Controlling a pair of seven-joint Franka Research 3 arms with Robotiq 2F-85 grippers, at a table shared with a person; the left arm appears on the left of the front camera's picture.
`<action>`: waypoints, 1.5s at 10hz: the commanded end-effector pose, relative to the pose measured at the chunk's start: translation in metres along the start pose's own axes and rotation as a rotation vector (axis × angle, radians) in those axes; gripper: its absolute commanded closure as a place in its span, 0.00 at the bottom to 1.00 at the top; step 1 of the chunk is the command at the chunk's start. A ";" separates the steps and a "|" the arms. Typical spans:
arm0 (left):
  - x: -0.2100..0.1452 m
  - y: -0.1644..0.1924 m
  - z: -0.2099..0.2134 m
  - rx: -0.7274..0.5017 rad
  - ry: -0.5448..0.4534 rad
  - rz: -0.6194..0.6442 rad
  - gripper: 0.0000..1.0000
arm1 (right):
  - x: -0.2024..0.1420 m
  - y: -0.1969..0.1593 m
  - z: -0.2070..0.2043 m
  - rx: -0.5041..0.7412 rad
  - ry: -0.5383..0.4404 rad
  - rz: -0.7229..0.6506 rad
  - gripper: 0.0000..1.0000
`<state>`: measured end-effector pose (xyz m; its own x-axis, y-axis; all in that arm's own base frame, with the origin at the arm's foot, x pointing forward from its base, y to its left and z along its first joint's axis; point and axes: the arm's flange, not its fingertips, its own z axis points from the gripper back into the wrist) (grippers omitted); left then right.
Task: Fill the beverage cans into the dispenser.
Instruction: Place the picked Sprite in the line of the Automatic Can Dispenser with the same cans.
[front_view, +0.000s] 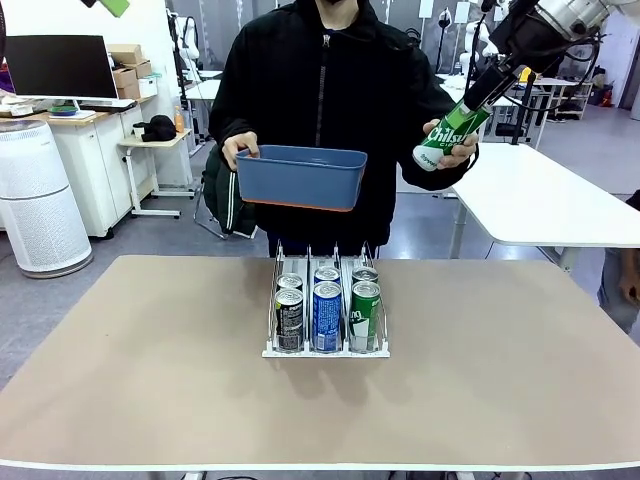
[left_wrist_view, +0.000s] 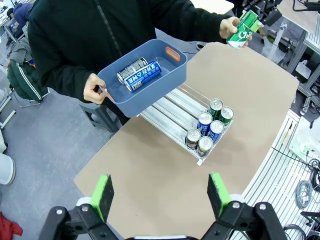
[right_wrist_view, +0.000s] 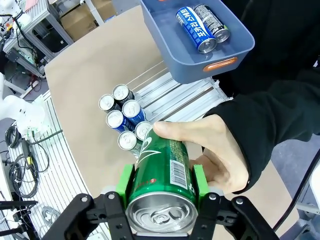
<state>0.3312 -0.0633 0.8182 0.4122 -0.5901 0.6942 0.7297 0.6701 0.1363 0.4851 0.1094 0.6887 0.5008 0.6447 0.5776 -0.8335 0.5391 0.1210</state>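
While high beyond the desk (front_view: 150, 360), clamps a green can (front_view: 452, 130) in the right tool (right_wrist_view: 162, 185) — person's hand (right_wrist_view: 215, 155) on it too. Left tool (left_wrist_view: 162, 197) wide open, empty.

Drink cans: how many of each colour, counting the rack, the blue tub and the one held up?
Green slim aluminium cans: 3, two in the white wire dispenser, one in the right gripper.
Blue-and-white cans: 3, two in the dispenser, one in the blue plastic bin.
Black cans: 3, two in the dispenser, one in the bin.
Total: 9
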 end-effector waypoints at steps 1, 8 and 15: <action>0.000 0.000 -0.001 -0.001 0.002 0.005 0.00 | 0.001 0.001 0.000 0.002 -0.001 -0.003 0.52; 0.000 0.000 -0.001 -0.001 0.002 0.005 0.00 | 0.001 0.001 0.000 0.002 -0.001 -0.003 0.52; 0.000 0.000 -0.001 -0.001 0.002 0.005 0.00 | 0.001 0.001 0.000 0.002 -0.001 -0.003 0.52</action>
<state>0.3312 -0.0633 0.8182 0.4122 -0.5901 0.6942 0.7297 0.6701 0.1363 0.4858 0.1097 0.6869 0.5030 0.6455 0.5747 -0.8332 0.5390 0.1239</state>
